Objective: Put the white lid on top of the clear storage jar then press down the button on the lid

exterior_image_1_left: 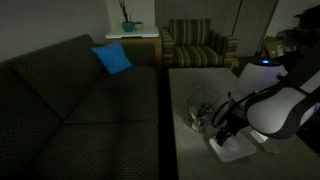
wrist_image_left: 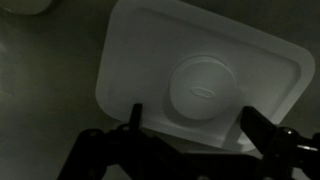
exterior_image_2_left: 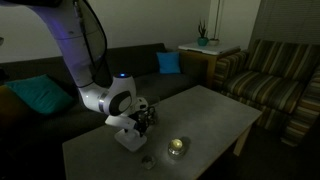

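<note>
Right now the gripper (wrist_image_left: 193,128) hovers low over the white lid (wrist_image_left: 140,50), fingers spread open, with the clear storage jar (exterior_image_1_left: 203,112) just beside.

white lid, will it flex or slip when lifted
Probably stiff: the white lid has a moulded raised rim. Likely light, since it looks thin. Smooth plastic could slip in the claw; lying flat, it shouldn't roll.

Arm (exterior_image_2_left: 88,50) bent low, gripper (wrist_image_left: 190,118) jaws apart
</note>
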`<action>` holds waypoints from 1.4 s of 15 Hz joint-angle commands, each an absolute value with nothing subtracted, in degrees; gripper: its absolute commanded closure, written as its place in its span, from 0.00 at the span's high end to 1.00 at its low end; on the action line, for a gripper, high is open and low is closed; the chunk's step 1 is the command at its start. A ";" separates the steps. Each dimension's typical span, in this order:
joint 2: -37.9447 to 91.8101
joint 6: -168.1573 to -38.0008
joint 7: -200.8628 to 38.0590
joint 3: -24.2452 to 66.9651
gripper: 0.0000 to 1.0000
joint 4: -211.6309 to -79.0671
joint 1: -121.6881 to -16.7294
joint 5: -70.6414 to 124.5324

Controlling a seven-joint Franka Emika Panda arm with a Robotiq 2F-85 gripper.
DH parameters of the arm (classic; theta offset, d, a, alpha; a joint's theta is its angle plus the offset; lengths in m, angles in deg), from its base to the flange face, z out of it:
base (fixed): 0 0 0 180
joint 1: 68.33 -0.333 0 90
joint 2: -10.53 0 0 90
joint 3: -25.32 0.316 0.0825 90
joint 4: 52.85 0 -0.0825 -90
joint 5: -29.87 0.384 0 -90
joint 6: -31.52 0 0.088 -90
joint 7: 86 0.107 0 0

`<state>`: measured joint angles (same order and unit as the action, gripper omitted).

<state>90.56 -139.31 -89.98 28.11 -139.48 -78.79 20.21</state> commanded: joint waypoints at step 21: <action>80.67 -134.95 -86.10 28.33 1.00 -151.71 -78.38 24.84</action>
<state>81.31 -136.18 -84.49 26.78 -150.38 -79.85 24.49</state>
